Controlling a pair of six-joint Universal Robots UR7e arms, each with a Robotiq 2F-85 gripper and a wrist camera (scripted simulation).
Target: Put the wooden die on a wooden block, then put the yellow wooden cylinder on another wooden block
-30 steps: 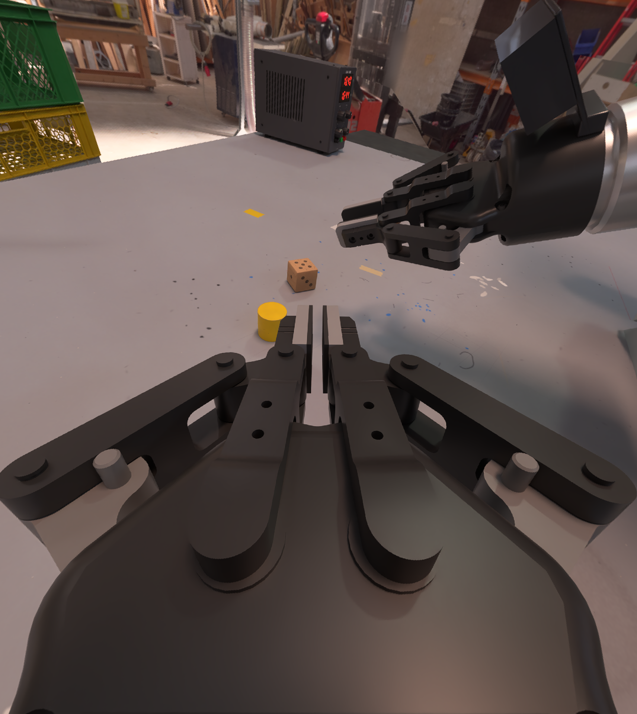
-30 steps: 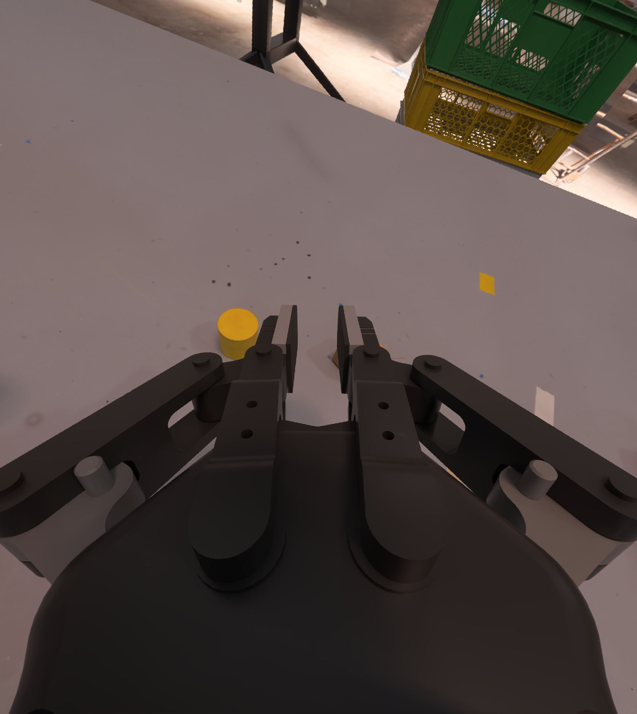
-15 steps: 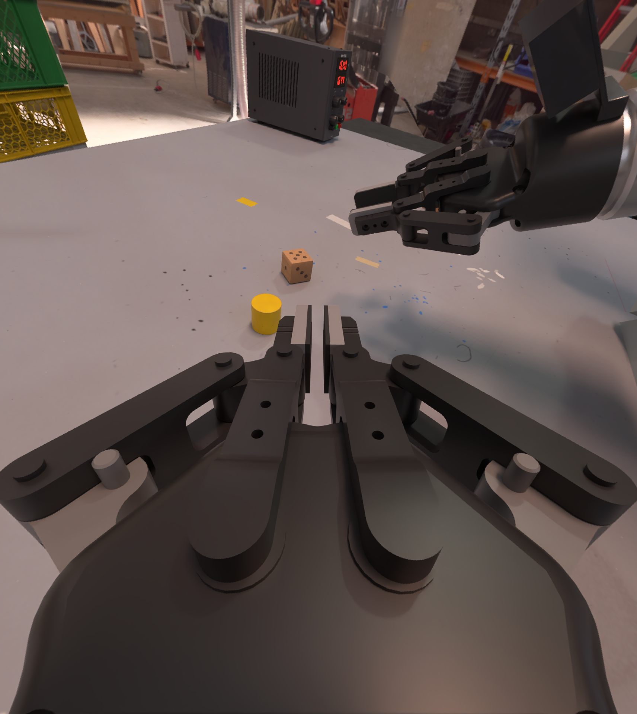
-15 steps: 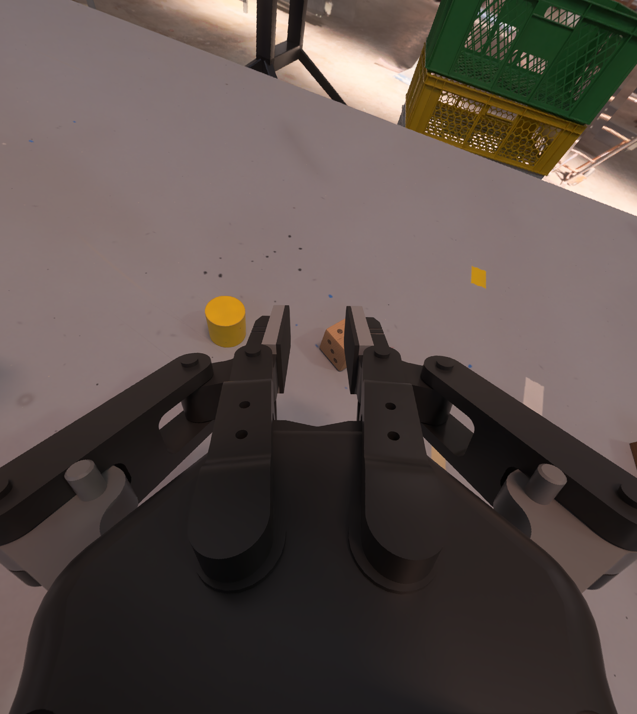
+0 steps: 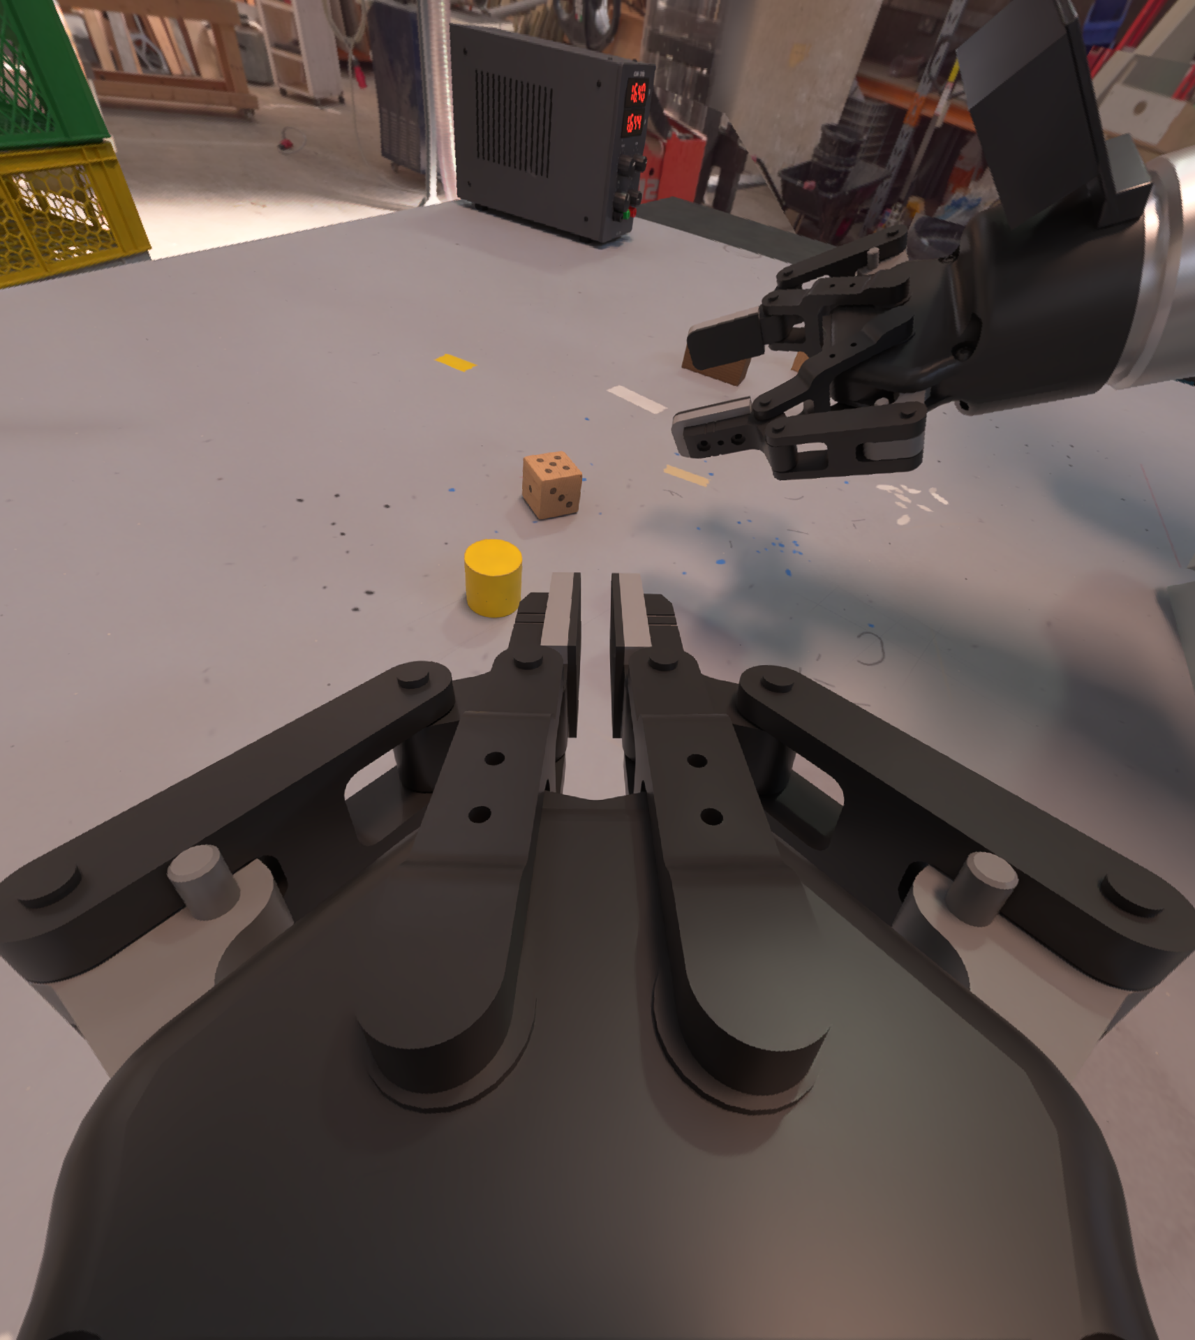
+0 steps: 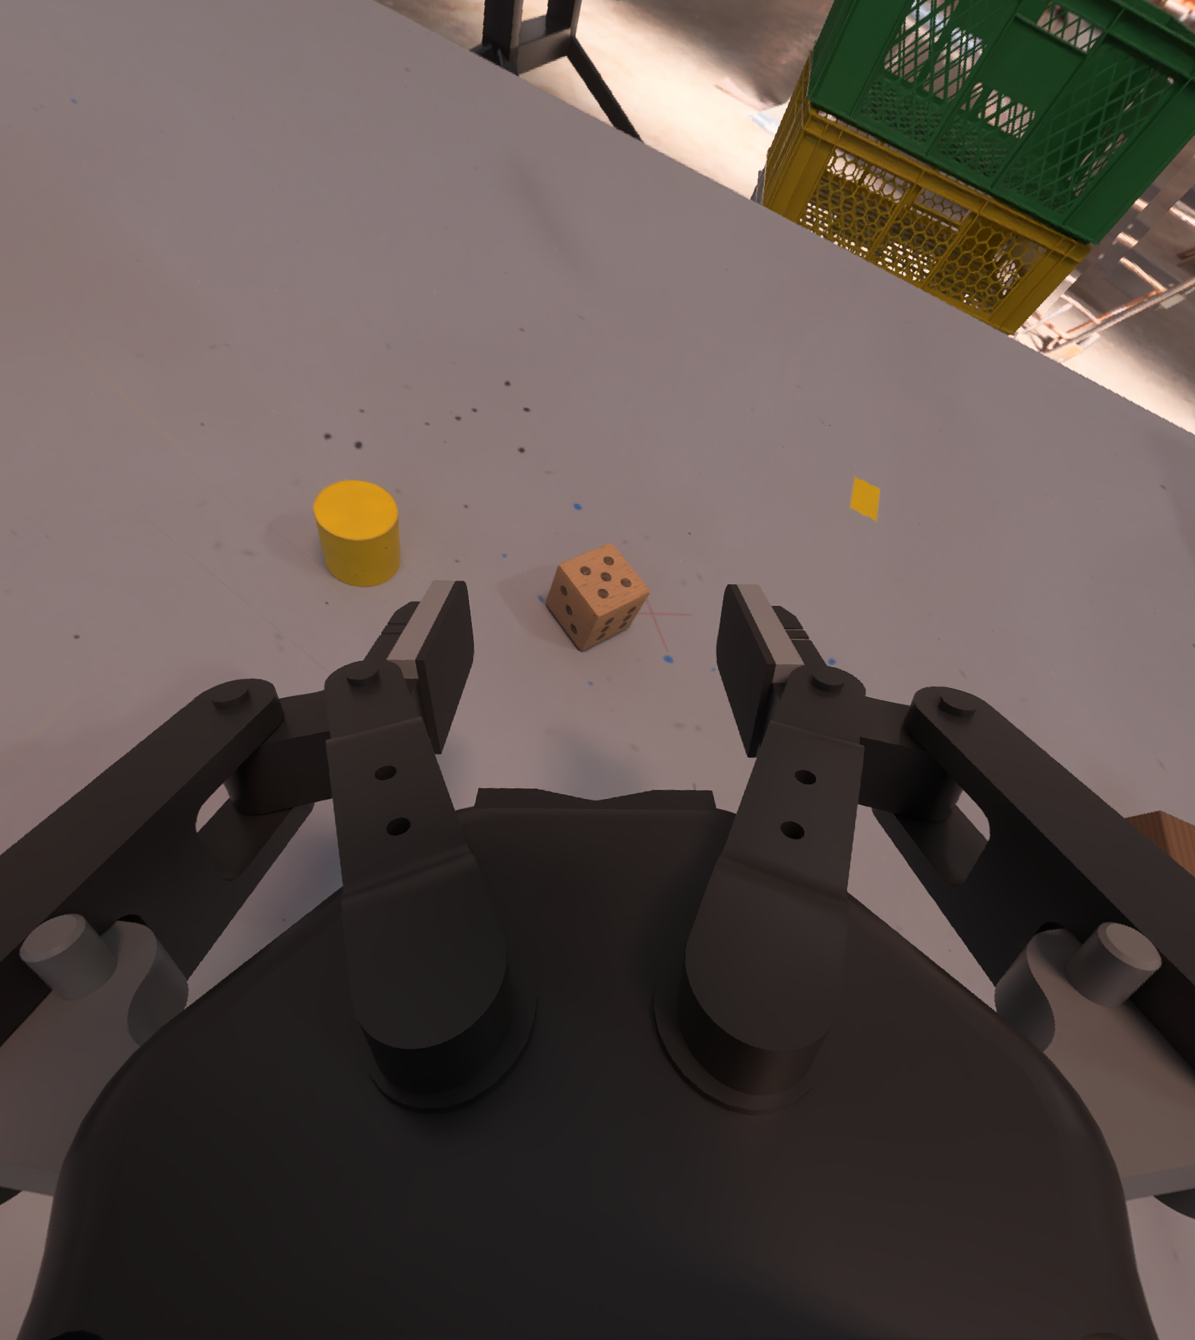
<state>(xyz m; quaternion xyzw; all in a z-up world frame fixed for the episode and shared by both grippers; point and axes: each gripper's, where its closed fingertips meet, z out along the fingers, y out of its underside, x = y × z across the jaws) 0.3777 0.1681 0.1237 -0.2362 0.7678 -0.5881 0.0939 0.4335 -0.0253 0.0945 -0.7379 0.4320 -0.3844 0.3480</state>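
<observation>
Wooden die [image 6: 600, 596]: set on the grey surface [image 6: 217, 290], one corner turned toward the right hand; untouched and not yet lifted.
Change noted: the fingers of the right hand [image 6: 594, 638], nearly together a second ago, are now spread wide; the die, formerly hidden behind them, is now seen in full between the fingertips; this is judged to be preparation for the first pick.
Right hand: released and empty; held above the surface just short of the die, which lies slightly beyond the fingertips and about centred in the gap; in the left wrist view the same hand [image 5: 718, 391] is seen raised, to the right of the die [image 5: 551, 484].
Yellow wooden cylinder [image 6: 357, 531]: upright on the surface, near the die, off the right hand's left finger; untouched.
Left hand [image 5: 594, 602]: fingers drawn nearly together with a narrow slit between, nothing held; the cylinder [image 5: 493, 578] stands just beside its left fingertip.
Wooden block [image 6: 1178, 859]: brown, partly hidden behind the right hand's linkage at the right edge; another brown block [image 5: 718, 366] is glimpsed behind the raised hand in the left wrist view; whether these are one block cannot be told.
Surroundings: green crate [image 6: 1015, 109] stacked on a yellow crate [image 6: 906, 225] beyond the surface edge; a dark power supply [image 5: 544, 138] at the far edge.
</observation>
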